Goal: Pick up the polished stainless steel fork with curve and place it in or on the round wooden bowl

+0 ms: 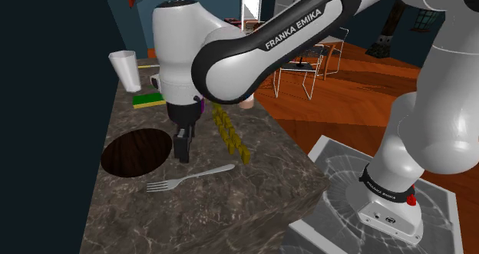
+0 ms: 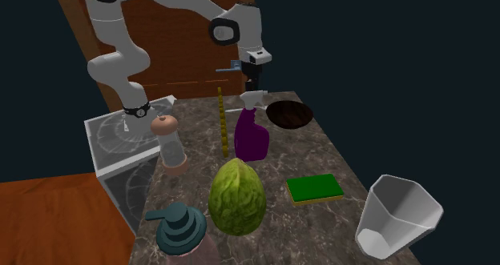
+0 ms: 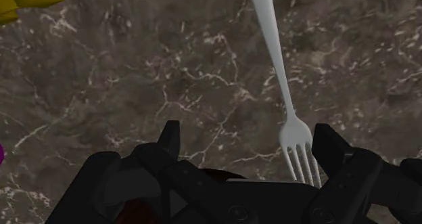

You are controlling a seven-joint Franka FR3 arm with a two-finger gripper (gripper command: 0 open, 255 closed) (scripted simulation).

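Note:
A light grey fork (image 1: 188, 176) lies flat on the dark marble counter (image 1: 230, 206), tines toward the shoulder view's left. The round dark-brown bowl (image 1: 137, 151) sits just beyond it, near the counter's left edge. My black gripper (image 1: 182, 156) hangs pointing down between the bowl and the fork, a little above the counter. In the wrist view the gripper (image 3: 250, 145) is open; the fork (image 3: 287, 101) lies below it, tines close to one finger (image 3: 331, 148), touched by neither. The bowl (image 2: 288, 114) and gripper (image 2: 255, 83) also appear at the counter's far end in the second exterior view.
A yellow segmented strip (image 1: 230, 133) lies beside the fork's handle. A green sponge (image 1: 148, 100) and a white cup (image 1: 127, 70) stand behind the bowl. A purple spray bottle (image 2: 252, 135), a green oval object (image 2: 236, 195), a grinder (image 2: 168, 143) and a teal dispenser (image 2: 183, 227) crowd the other end.

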